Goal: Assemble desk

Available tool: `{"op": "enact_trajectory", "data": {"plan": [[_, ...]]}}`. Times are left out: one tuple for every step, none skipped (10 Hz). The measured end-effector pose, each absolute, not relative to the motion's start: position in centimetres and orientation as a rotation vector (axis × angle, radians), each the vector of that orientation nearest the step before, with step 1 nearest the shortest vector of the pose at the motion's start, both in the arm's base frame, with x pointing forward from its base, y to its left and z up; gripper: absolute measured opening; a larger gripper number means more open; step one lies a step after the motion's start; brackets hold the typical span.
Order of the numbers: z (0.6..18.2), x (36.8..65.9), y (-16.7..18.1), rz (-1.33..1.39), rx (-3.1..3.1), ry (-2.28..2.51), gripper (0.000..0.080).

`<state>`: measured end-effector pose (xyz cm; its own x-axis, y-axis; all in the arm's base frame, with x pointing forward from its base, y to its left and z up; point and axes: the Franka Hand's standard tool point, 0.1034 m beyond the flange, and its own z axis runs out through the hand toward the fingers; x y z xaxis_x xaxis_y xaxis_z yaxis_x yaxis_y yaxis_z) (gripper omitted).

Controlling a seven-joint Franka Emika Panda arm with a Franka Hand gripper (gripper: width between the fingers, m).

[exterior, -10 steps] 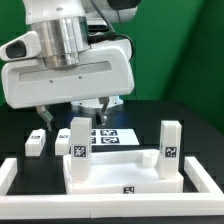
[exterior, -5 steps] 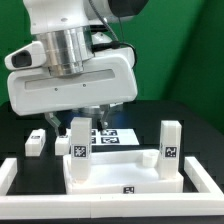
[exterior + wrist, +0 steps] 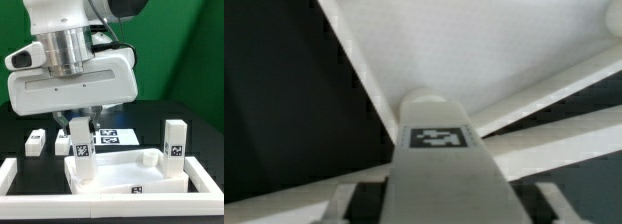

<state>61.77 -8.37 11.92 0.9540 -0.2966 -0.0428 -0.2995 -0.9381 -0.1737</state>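
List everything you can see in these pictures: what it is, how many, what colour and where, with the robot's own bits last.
tabletop: one, white tray with a raised rim, front centre of the table
legs: four, white with black-and-white tags; this one upright at the tabletop's near left corner, another upright toward the exterior view's right, one lying on the table, one partly hidden beside it
marker board: one, white with black tags, flat behind the tabletop
border rails: white, along the front and both sides
table: one, black
backdrop: green, behind
arm: one, white and grey, above the tabletop
pincer: one, fingers either side of the first upright leg
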Motion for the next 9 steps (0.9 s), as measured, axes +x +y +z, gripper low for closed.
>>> {"op": "enact_trajectory", "data": {"plan": [[11.9, 61.8, -8.3, 0.032, -2.913, 0.537, 0.0288], [11.8, 62.3, -7.6, 0.051, -2.866, 0.757, 0.0288], [11.8, 63.0, -6.6, 0.063, -2.814, 0.932, 0.0288], [11.7, 63.3, -5.7, 0.091, -2.738, 1.145, 0.0288], [11.7, 63.4, -5.4, 0.102, -2.670, 1.307, 0.0290], [11.6, 63.6, -5.0, 0.115, -2.542, 1.547, 0.0290], [11.6, 63.7, -4.7, 0.117, -2.441, 1.702, 0.0290], [11.6, 63.7, -4.7, 0.117, -2.441, 1.702, 0.0291], [11.6, 63.7, -4.7, 0.117, -2.441, 1.702, 0.0291]]}}
